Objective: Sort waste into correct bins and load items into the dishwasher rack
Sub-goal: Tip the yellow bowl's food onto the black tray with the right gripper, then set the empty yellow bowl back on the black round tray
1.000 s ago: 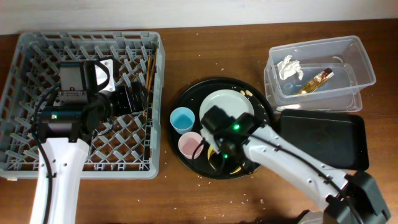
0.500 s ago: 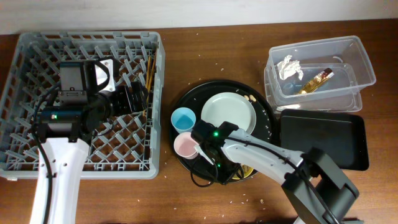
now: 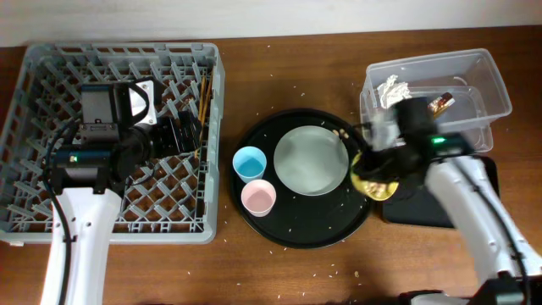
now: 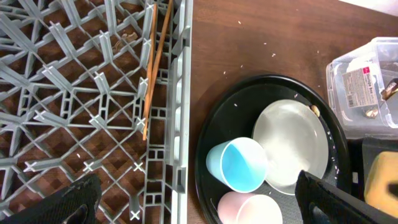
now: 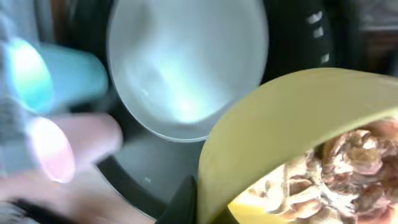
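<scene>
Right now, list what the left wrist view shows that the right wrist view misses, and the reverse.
Only left wrist: the brown chopsticks lying in the dishwasher rack. Only right wrist: tan-brown food scraps inside the yellow bowl. Both: that bowl, parts of the rack and the clear tub, the plate, the blue cup and the pink cup, blurred in the right wrist view.

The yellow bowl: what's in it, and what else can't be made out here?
- Overhead, the right arm covers part of the yellow bowl. The right wrist view is blurred, so its brownish contents are unclear.
- Left wrist view: the bottom edge cuts off the pink cup.
- Left wrist view: the label on the clear tub is too small to read.
</scene>
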`<state>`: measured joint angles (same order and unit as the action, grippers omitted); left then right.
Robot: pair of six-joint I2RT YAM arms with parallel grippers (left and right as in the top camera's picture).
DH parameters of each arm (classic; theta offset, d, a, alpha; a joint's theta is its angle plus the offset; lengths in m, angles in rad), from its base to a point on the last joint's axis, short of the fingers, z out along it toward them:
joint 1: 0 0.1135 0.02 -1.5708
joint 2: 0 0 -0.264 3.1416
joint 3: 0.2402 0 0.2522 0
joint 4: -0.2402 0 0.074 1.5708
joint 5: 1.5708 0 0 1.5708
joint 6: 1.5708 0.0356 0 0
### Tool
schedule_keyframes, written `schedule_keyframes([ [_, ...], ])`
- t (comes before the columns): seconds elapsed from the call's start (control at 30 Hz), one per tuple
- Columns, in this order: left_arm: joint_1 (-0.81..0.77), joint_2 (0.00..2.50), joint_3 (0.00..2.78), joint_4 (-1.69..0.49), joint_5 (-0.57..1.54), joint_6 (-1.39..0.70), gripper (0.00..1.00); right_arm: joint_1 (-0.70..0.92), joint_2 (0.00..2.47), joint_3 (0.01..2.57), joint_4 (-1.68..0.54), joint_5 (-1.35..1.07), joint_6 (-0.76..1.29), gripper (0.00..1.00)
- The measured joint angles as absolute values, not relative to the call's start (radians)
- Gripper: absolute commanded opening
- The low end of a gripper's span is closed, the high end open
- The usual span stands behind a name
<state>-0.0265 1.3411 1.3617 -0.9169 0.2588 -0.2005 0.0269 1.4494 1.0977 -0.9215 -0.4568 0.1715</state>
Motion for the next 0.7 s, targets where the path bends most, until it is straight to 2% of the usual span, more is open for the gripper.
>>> schedule_keyframes([
  [0.1, -0.027, 1.341, 1.362, -0.917, 0.259, -0.2, 0.99, -0.21, 1.449, 1.098, -0.918, -0.631, 0.12, 0.04],
  [0.2, -0.027, 1.341, 1.362, -0.917, 0.259, -0.2, 0.99, -0.35, 1.45, 1.084, -0.911, -0.818, -0.031, 0.04],
  [0.47, -0.027, 1.341, 1.362, -0.917, 0.259, -0.2, 0.99, -0.6, 1.551, 0.91, -0.75, -1.269, -0.228, 0.04],
  [0.6, -0.027, 1.341, 1.362, -0.917, 0.259, -0.2, 0.99, -0.631, 1.587, 0.905, -0.746, -1.449, -0.301, 0.04],
  [0.7, -0.027, 1.341, 1.362, -0.917, 0.259, -0.2, 0.99, -0.631, 1.587, 0.905, -0.738, -1.492, -0.329, 0.04],
])
